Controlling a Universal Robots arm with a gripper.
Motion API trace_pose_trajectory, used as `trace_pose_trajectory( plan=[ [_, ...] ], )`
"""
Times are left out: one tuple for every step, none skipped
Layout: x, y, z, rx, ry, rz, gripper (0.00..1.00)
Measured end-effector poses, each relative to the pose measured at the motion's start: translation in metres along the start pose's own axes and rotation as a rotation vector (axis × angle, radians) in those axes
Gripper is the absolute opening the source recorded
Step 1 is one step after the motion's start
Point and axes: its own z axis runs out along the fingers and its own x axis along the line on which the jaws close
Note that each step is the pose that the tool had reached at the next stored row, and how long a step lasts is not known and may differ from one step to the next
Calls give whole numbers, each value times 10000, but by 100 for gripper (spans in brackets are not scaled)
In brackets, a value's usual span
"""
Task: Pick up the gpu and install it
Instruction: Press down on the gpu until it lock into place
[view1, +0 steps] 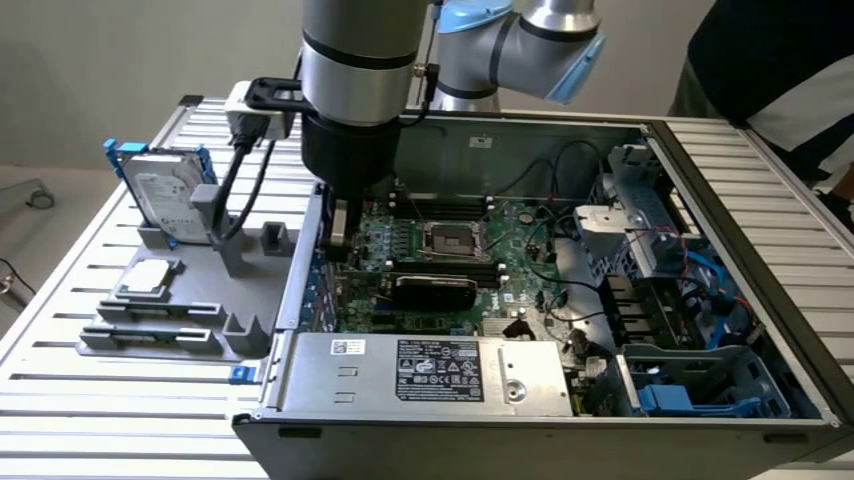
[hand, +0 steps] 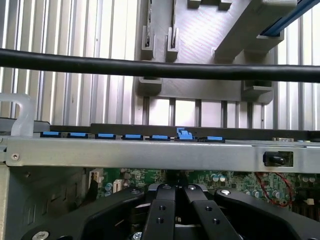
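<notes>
The fingers (hand: 175, 210) are closed, empty, inside the case (view1: 747, 425) near its rack-side wall. The gpu (view1: 434, 290) sits on the motherboard (view1: 514, 225) just beside them, toward the case's front, long axis running away from that wall.

GPU (view1: 434, 289): flat card, black glossy cover, lies inside the open computer case (view1: 747, 160) on the green motherboard (view1: 514, 235), long side across the board, just below the CPU socket (view1: 447, 240). Sits level, seemingly in its slot. Near the case's wall on the exterior view's left.
</notes>
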Motion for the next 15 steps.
trace_pose_trajectory(
  plan=[
    [-6,-1,2,0,1,0,11],
    [-11,-1,3,-1,3,0,11],
    [-17,-1,5,-2,4,0,11],
    [-23,-2,7,-3,4,1,11],
    [-29,-2,10,-2,4,0,11],
    [-35,-3,13,-2,4,0,11],
    [-40,-4,15,-1,3,0,11],
    [-43,-5,17,0,2,-1,11],
    [-44,-5,18,-1,1,-1,11],
    [-45,-4,18,-1,2,-1,11],
    [-47,-5,20,-1,2,0,11],
    [-49,-5,20,-2,3,0,11],
    [-50,-5,22,-2,3,0,11],
    [-51,-6,24,-4,5,0,11],
    [-53,-6,27,-5,7,1,11]
  ],
)
